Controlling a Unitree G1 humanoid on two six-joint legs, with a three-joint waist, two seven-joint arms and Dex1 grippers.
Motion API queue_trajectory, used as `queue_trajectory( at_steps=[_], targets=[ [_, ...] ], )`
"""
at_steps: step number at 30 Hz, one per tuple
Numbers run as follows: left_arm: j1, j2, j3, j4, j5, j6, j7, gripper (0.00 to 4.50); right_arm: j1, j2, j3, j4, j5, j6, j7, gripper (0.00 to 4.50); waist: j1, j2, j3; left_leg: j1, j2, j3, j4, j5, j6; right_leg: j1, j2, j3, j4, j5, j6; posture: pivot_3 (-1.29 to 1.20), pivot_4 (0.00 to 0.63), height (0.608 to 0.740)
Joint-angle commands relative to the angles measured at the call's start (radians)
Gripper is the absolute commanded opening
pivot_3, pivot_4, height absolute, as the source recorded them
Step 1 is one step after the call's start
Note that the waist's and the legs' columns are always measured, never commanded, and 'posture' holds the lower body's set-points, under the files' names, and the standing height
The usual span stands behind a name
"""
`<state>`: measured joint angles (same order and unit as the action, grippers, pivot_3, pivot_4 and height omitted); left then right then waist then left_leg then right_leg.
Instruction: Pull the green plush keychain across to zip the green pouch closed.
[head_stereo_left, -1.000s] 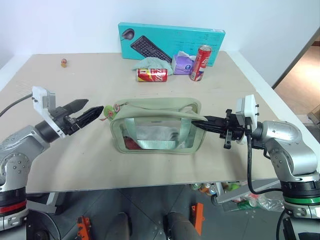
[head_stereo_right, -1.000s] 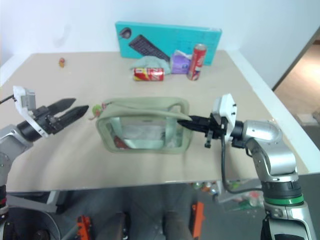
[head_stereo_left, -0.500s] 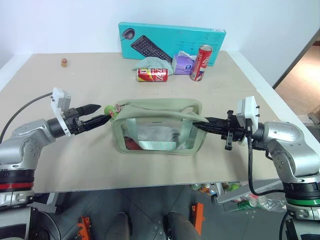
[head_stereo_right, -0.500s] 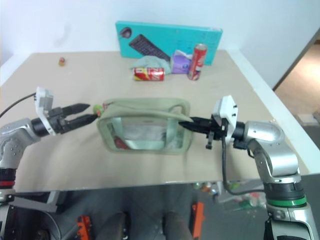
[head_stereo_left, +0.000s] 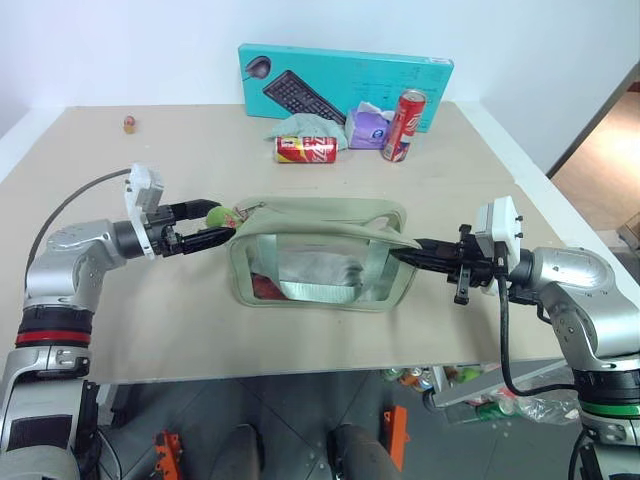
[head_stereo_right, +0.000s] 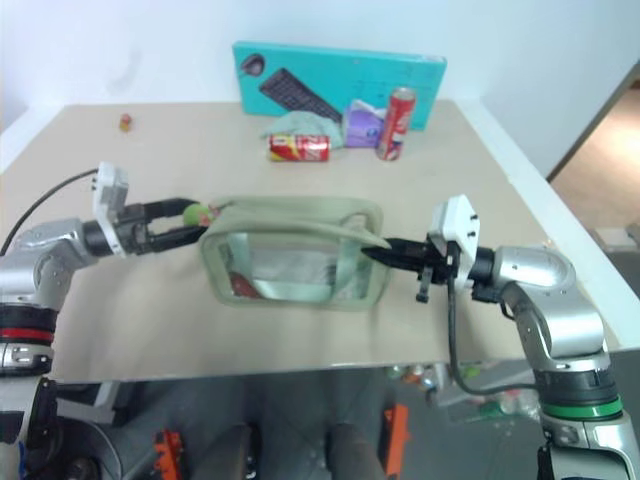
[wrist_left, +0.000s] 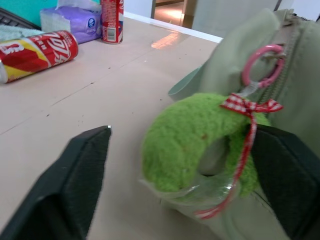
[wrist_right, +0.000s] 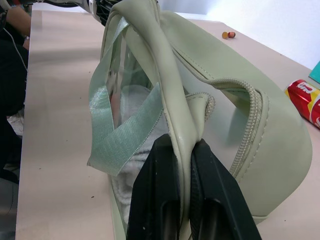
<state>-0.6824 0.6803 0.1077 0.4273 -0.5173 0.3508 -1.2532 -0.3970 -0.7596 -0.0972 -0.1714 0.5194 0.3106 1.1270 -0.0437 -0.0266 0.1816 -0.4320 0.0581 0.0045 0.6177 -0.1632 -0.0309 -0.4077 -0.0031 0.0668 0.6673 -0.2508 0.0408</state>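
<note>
Tools: left tool (head_stereo_left: 218, 226) spread, its fingers either side of the green plush keychain (wrist_left: 200, 145) at the green pouch (head_stereo_left: 320, 262)'s left end; right tool (head_stereo_left: 403, 252) pressed together, pinching the pouch's green rim at its right end. Bench (head_stereo_left: 150, 300): beige top, white wall behind. Pouch mid-bench, holding white and red contents behind its clear panel. Beyond the pouch: lying red can (head_stereo_left: 305, 149), upright red can (head_stereo_left: 402, 125), purple tissue pack (head_stereo_left: 366, 127), teal keyboard box (head_stereo_left: 345, 82).
</note>
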Motion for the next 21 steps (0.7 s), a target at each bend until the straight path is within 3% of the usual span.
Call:
queue_trajectory(
  at_steps=[1,8,9,11,12,21],
  targets=[
    [-0.037,-0.007,0.034,-0.002,-0.003,-0.031,0.005,3.52,0.004,-0.023,-0.036,-0.031,0.004,-0.007,-0.004,0.00,0.000,0.000,0.000,0.000,0.000,0.000,0.000,0.000,0.000,0.000,0.000,0.000,0.000,0.000,0.000,0.00,0.150,0.740],
    [-0.032,-0.002,0.050,-0.040,-0.018,-0.015,0.007,1.60,-0.001,-0.027,-0.028,-0.023,-0.001,-0.015,0.001,0.00,0.000,0.000,0.000,0.000,0.000,0.000,0.001,0.000,0.000,0.000,0.000,0.000,0.000,0.000,0.000,0.00,0.150,0.740],
    [-0.028,0.000,0.053,-0.050,-0.021,-0.011,0.007,1.07,-0.002,-0.026,-0.027,-0.021,-0.002,-0.016,0.002,0.00,0.000,0.000,0.000,0.000,0.000,0.000,0.001,0.000,0.000,0.000,0.000,0.000,0.000,0.000,0.000,0.00,0.150,0.740],
    [-0.018,0.004,0.059,-0.070,-0.028,-0.001,0.008,0.52,-0.003,-0.026,-0.023,-0.020,-0.003,-0.019,0.005,0.00,0.000,0.000,0.000,0.000,0.000,0.000,0.000,0.000,0.000,0.000,0.000,0.000,0.000,0.000,0.000,0.00,0.150,0.740],
    [-0.014,0.006,0.062,-0.078,-0.030,0.004,0.008,0.02,-0.003,-0.026,-0.022,-0.020,-0.002,-0.019,0.005,0.00,0.000,0.000,0.000,0.000,0.000,0.000,0.000,0.000,0.000,0.000,0.000,0.000,0.000,0.000,0.000,0.00,0.150,0.740],
    [0.014,0.028,0.096,-0.186,-0.059,0.072,0.026,0.02,-0.010,-0.021,-0.014,-0.010,-0.010,-0.027,0.012,0.00,0.000,0.000,0.000,0.000,0.000,0.000,0.001,0.000,0.000,0.000,0.000,0.000,0.000,0.000,0.000,0.00,0.150,0.740]
  ],
)
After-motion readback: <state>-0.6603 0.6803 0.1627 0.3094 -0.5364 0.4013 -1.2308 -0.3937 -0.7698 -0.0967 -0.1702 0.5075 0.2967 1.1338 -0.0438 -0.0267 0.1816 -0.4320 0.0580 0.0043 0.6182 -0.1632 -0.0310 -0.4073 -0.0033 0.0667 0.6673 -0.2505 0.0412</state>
